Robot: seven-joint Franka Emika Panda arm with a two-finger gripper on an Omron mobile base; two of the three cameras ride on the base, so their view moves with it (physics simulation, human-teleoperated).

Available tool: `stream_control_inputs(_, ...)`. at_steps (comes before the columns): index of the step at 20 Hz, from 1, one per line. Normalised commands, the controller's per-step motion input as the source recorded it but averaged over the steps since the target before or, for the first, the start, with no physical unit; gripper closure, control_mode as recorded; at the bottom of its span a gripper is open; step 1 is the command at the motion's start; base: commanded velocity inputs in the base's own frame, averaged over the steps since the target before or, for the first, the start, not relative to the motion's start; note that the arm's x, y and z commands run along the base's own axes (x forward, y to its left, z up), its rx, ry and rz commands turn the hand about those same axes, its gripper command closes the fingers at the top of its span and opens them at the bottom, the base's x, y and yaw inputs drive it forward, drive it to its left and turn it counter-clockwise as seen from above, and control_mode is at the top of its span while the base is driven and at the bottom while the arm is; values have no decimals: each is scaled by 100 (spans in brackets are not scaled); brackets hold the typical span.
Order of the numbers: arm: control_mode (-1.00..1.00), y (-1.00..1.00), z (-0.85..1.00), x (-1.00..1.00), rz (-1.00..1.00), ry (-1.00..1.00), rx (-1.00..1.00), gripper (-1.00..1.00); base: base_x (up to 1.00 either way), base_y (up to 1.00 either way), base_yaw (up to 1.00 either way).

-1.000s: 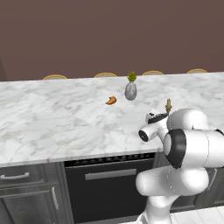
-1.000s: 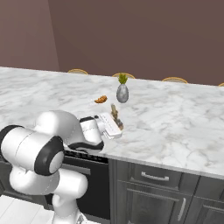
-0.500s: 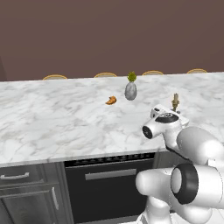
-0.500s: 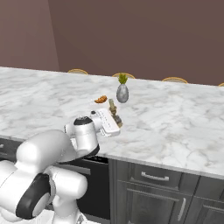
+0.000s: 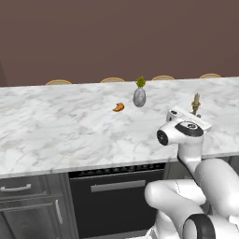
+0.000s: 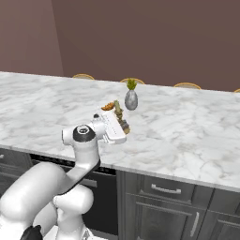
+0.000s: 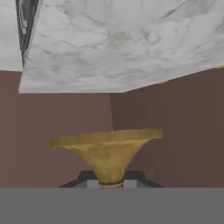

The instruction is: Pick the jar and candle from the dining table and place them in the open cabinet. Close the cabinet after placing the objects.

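My gripper (image 5: 195, 114) is shut on the candle (image 5: 196, 103), a slim cream-tan stick in a small gold holder, held just above the dining table (image 5: 56, 122) near its front right part. From the right base, the candle (image 6: 118, 109) leans to the left at the tip of the gripper (image 6: 123, 125). The hand view looks at the holder's gold flared base (image 7: 107, 149), pinched low between the dark fingertips (image 7: 87, 178), with the marble table (image 7: 118, 43) beyond. The jar and the cabinet are out of view.
A grey egg-shaped vase (image 5: 139, 96) with a green sprig and a small orange croissant (image 5: 118, 107) sit mid-table, left of the candle. Chair backs (image 5: 112, 80) line the far edge. Dark drawers (image 6: 164, 188) and an oven front (image 5: 116, 186) lie below the near edge.
The gripper has carried the candle rightward and slightly up in the left base view, while the arm's lower links have swung round. Vase and croissant stay put.
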Motion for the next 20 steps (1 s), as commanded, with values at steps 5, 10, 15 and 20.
stream_control_inputs(5, -100, 0, 37, -47, -5, 0, 0, 100, 0, 0, 0)
stream_control_inputs(10, -100, 0, 32, -50, -7, 0, 0, 100, 0, 0, 0)
stream_control_inputs(15, -100, 0, 33, -49, -7, 0, 0, 100, 0, 0, 0)
stream_control_inputs(20, -100, 0, 28, -43, -6, 2, 0, 100, 0, 0, 0)
